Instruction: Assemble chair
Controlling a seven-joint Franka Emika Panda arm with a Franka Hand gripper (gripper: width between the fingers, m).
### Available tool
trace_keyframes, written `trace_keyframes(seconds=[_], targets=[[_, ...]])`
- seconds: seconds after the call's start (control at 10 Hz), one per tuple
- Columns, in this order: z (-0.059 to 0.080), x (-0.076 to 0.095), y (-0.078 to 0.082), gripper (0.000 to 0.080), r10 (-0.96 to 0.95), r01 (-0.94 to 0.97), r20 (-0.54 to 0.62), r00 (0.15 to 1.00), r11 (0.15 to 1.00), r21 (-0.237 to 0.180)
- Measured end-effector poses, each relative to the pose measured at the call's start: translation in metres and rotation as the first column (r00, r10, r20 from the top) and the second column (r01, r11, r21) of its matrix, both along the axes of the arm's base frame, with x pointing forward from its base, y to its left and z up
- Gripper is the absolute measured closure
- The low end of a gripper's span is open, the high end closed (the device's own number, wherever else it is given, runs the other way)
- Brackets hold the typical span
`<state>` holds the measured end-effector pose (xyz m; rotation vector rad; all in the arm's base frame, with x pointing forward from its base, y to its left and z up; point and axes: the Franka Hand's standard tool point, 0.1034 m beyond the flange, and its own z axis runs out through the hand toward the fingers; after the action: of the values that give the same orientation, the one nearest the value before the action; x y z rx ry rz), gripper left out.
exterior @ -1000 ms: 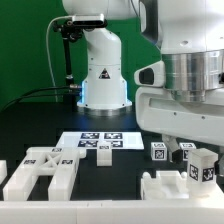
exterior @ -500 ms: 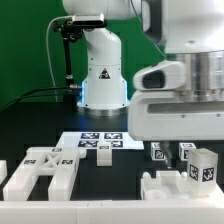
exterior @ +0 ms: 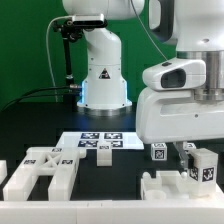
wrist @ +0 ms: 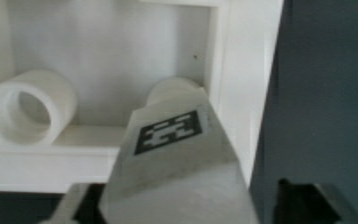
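Black table [exterior: 35,125], gripper [exterior: 191,149] directly above tagged white chair post [exterior: 203,166]

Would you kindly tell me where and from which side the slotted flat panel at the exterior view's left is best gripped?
Probably from straight above, on a bar between two slots: the slotted panel lies flat on the table, its sides low, and the open slots leave room for the jaws.

green backdrop [exterior: 25,45] behind, matte black table [exterior: 35,125] across the foreground, thin black upright stand [exterior: 66,55] at the table's far edge toward the exterior view's left, even light
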<state>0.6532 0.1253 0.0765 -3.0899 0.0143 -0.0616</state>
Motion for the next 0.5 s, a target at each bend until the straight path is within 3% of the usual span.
trace_keyframes(seconds=[0.1,0.3,0.5], targets=[[-0.0002,0.0005,-0.0032,0.0509,-0.102,0.102,-0.004,0.995,0.995,0.001],[-0.0004,0.0009,-0.0038,0.0509,-0.308,0.308,-0.009,0.951,0.951,0.0],[-0.0015,0.0012,-0.006,0.0509,-0.559,0.56,-0.024,0.829,0.829,0.01]])
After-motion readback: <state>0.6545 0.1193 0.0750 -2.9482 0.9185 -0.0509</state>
